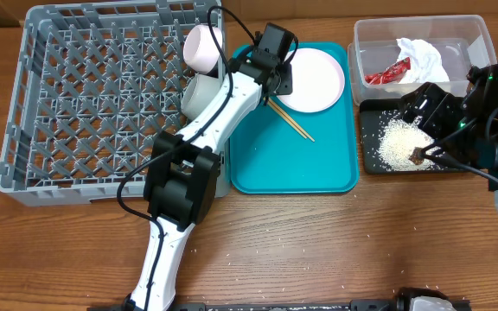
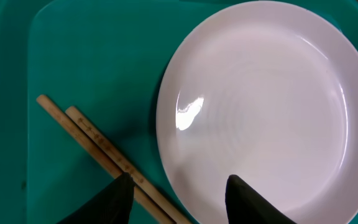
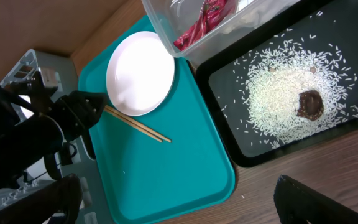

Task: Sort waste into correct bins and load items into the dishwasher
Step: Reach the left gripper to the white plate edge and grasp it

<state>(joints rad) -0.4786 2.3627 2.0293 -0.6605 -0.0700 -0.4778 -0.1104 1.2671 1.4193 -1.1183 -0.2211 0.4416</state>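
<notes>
Left gripper (image 2: 179, 182), half-open and holding nothing, straddles the rim of the pink plate (image 2: 266, 106) on the teal tray (image 2: 73, 43). We judge that a pinch here could trap the chopsticks (image 2: 98, 146) just beside that rim, or skid the plate. Right gripper (image 3: 178, 182): wide, empty.

On the tray (image 1: 292, 164), chopsticks (image 1: 294, 125) lie just before the plate (image 1: 314, 78), perhaps touching it.
</notes>
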